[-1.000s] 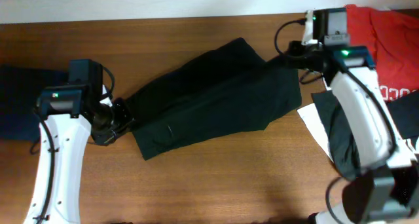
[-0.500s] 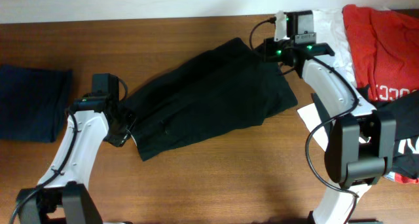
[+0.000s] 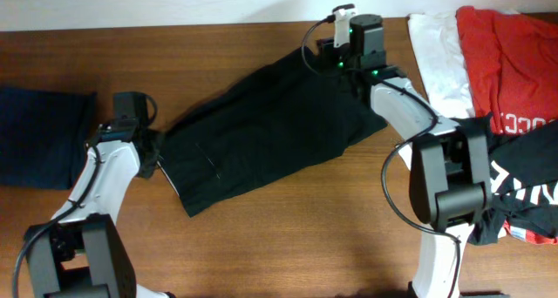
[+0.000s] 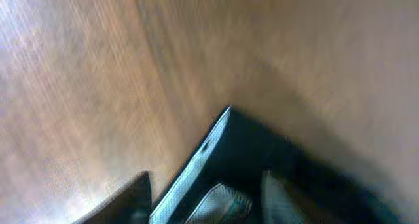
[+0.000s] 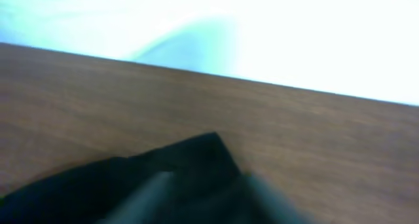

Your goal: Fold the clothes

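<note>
The clothes being handled are a large black garment [image 3: 279, 124] lying flat and slanted across the middle of the table. My left gripper [image 3: 155, 150] is at its left end. In the left wrist view the fingers [image 4: 124, 201] stand apart, with the garment's corner [image 4: 262, 152] and its pale inner edge between them. My right gripper [image 3: 342, 63] is at the garment's far right corner. The right wrist view is blurred, and there the two fingertips hang apart over the black cloth [image 5: 177, 165]. Neither gripper pinches the cloth.
A folded navy garment [image 3: 44, 137] lies at the left edge. At the right sit a white garment [image 3: 436, 54], a red one [image 3: 510, 54] and a black one with white lettering [image 3: 523, 176]. The table's back edge meets a white wall.
Both arms have swung leftward and the black garment has shifted a little left with them. Both grippers, shut on its ends before, now stand apart.
</note>
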